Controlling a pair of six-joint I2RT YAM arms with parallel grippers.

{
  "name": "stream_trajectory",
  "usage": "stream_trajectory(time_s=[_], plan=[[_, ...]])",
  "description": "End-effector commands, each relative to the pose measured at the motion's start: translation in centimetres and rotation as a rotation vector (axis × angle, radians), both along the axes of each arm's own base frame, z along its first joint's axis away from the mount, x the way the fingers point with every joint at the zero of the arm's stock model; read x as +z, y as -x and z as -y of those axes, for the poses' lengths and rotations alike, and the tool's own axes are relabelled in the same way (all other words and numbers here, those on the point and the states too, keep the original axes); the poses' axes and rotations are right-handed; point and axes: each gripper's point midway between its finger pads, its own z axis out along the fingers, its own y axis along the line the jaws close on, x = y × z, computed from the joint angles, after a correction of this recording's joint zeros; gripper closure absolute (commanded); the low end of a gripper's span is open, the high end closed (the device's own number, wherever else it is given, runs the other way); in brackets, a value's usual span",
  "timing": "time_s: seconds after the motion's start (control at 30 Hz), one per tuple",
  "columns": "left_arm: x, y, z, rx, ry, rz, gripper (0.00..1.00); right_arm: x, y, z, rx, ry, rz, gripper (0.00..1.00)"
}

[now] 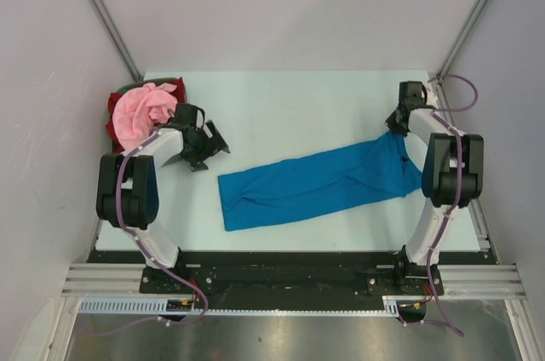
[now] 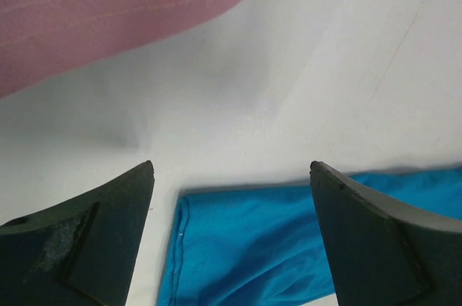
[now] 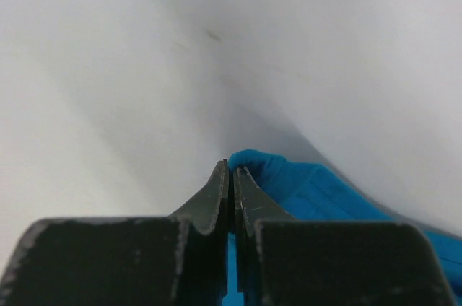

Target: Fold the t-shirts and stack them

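The blue t-shirt (image 1: pixel 315 182) lies in a long, narrow strip across the middle of the table (image 1: pixel 289 106), running from the lower centre of the top view up toward the right. The right gripper (image 3: pixel 232 176) is clamped on the strip's upper right end, apparently to keep the cloth stretched out for a fold. The left gripper (image 2: pixel 231 167) hangs with its fingers spread wide and holds nothing. It is just above the strip's left end, which shows between the fingers in the left wrist view, so it seems lined up to take that end. The pink t-shirt (image 1: pixel 140 114) sits bunched on the red t-shirt (image 1: pixel 113 129) at the table's upper left, neither folded yet.
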Motion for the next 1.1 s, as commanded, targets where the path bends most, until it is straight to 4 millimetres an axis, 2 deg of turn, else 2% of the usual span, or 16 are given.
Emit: stream_trajectory(time_s=[0.0, 0.03, 0.07, 0.33, 0.43, 0.47, 0.5, 0.57, 0.67, 0.7, 0.73, 0.87, 0.9, 0.93, 0.97, 1.07], plan=[[4.4, -0.8, 0.8, -0.015, 0.052, 0.136, 0.06, 3.1, -6.7, -3.2, 0.132, 0.021, 0.099, 1.00], [4.6, -0.5, 0.8, -0.016, 0.055, 0.138, 0.06, 1.4, -7.2, -4.8, 0.170, 0.023, 0.052, 1.00], [4.9, -0.3, 0.8, -0.017, 0.057, 0.145, 0.07, 3.8, -9.8, -6.6, 0.219, 0.045, 0.111, 1.00], [8.4, 1.8, 0.4, -0.018, 0.046, 0.231, 0.07, 6.5, -16.9, -12.5, 0.293, 0.127, 0.203, 0.98], [9.0, 2.5, 0.1, -0.011, 0.036, 0.252, 0.06, 7.8, -18.8, -13.7, 0.300, 0.130, 0.260, 0.66], [9.3, 2.7, 0.0, -0.015, 0.028, 0.261, 0.06, 7.8, -19.1, -13.6, 0.289, 0.142, 0.263, 0.27], [9.1, 2.9, -0.2, -0.014, 0.017, 0.252, 0.06, 8.2, -19.3, -13.6, 0.281, 0.151, 0.276, 0.03], [9.0, 3.2, -0.5, -0.017, 0.002, 0.252, 0.05, 9.2, -19.4, -13.0, 0.253, 0.179, 0.299, 0.00], [9.2, 3.6, -0.4, -0.015, 0.011, 0.265, 0.05, 11.8, -18.4, -10.8, 0.190, 0.248, 0.338, 0.00], [9.1, 3.7, -0.3, -0.016, 0.012, 0.270, 0.05, 16.8, -17.8, -10.3, 0.164, 0.259, 0.436, 0.00], [9.3, 3.7, -0.2, -0.022, 0.019, 0.279, 0.05, 14.6, -16.5, -9.2, 0.147, 0.295, 0.381, 0.00], [9.6, 4.3, 1.6, -0.093, 0.035, 0.293, 0.05, 18.6, -11.7, -6.5, 0.115, 0.300, 0.436, 0.00], [9.4, 4.5, 2.0, -0.110, 0.032, 0.290, 0.05, 18.2, -10.4, -6.3, 0.127, 0.288, 0.414, 0.00], [9.2, 4.8, 2.6, -0.128, 0.028, 0.282, 0.05, 20.1, -9.0, -7.1, 0.177, 0.235, 0.447, 0.00], [8.9, 5.5, 3.7, -0.160, 0.032, 0.273, 0.05, 17.9, -7.5, -7.2, 0.211, 0.208, 0.388, 0.00], [8.0, 6.7, 4.7, -0.181, 0.030, 0.255, 0.05, 15.3, -2.7, -10.1, 0.320, 0.083, 0.301, 0.00]])
